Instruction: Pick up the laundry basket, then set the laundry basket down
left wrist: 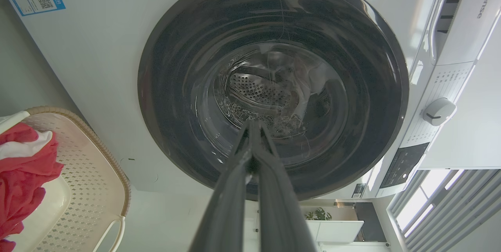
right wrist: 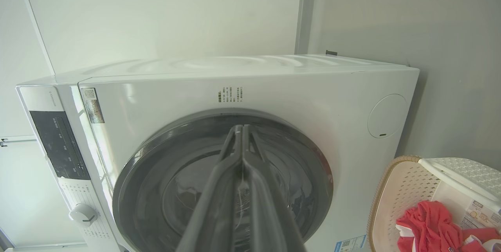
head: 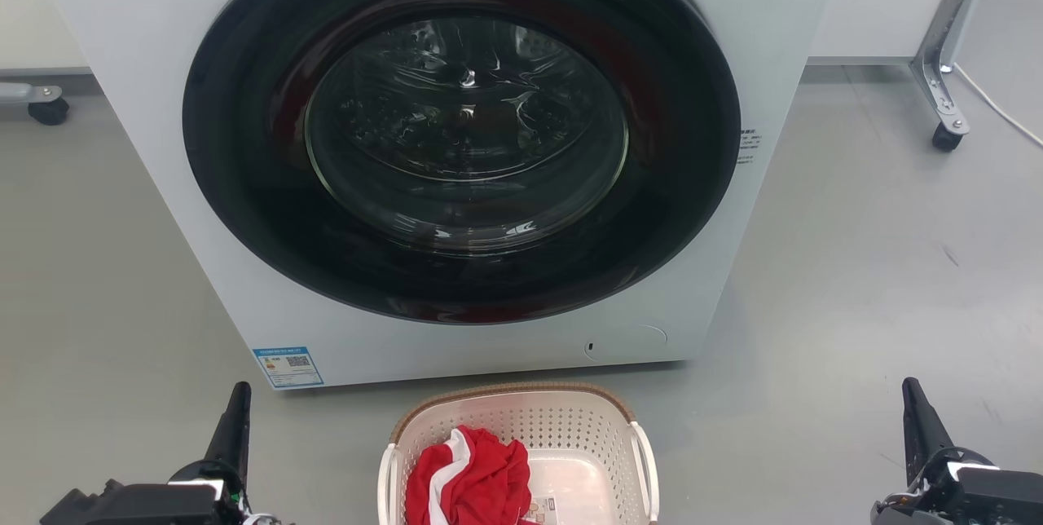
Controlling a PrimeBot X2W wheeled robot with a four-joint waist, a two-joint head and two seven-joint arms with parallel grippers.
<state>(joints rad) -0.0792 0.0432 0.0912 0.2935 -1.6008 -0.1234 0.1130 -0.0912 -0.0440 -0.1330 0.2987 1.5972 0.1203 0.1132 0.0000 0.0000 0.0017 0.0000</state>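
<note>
1. Head view, floor (head: 855, 264): smooth grey, faintly scuffed around 3 o'clock. It carries the machine and the basket.
2. Washing machine (head: 147, 60): white front-loader filling 12 o'clock. Its round dark door (head: 464, 125) is closed, with the steel drum visible through the glass. A blue label (head: 288, 366) sits on the lower front corner at 8 o'clock of the door, and a round service flap (head: 627, 343) at 5 o'clock.
3. Laundry basket (head: 570, 427): at 6 o'clock, standing upright on the floor just in front of the machine's base. The brown rim trim faces the machine and there is a white handle on each side.
4. Basket contents: a crumpled red-and-white cloth (head: 473, 476) lies toward the robot's left half. A label sticker (head: 547, 506) on the bare base shows beside it.
5. Left gripper (head: 239, 394): at 7 o'clock, well apart from the basket. In the left wrist view its fingers (left wrist: 235, 189) lie together with nothing between them, pointing at the door.
6. Right gripper (head: 911, 390): at 5 o'clock, also clear of the basket. In the right wrist view its fingers (right wrist: 219, 189) are closed against each other and empty.
7. Room: a black caster (head: 947, 136) on a metal leg stands at 2 o'clock with a white cable (head: 998, 113) beside it, and another caster (head: 49, 111) at 10 o'clock. Behind the machine is a pale plain wall (right wrist: 156, 17). The control knob (left wrist: 438, 111) shows in the left wrist view.
</note>
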